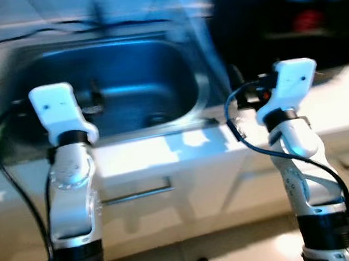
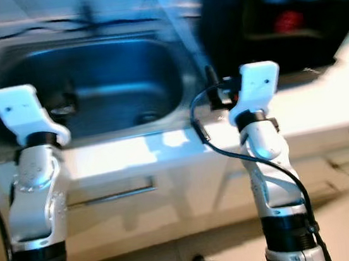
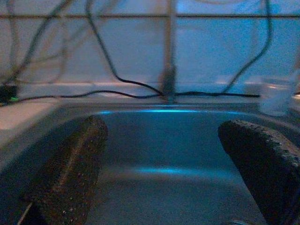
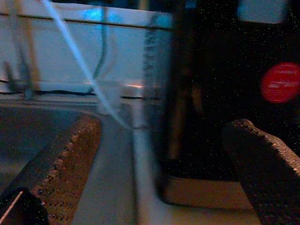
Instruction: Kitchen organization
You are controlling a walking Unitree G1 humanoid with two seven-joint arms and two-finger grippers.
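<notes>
Presently both my pincers stand wide and empty: left gripper [image 3: 159, 178] over the sink [image 1: 188, 113], right gripper [image 4: 161, 173] facing a dark appliance [image 1: 288, 21] at two o'clock; advise steadying before reaching.

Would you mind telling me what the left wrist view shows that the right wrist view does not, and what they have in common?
The left wrist view looks into the steel sink, with black cables trailing along the wall behind it. The right wrist view instead shows a dark appliance bearing a round red mark, standing on the counter beside the sink's edge. Both share a pale back wall and a pair of black fingers spread apart, the left gripper and right gripper each open and holding nothing.
</notes>
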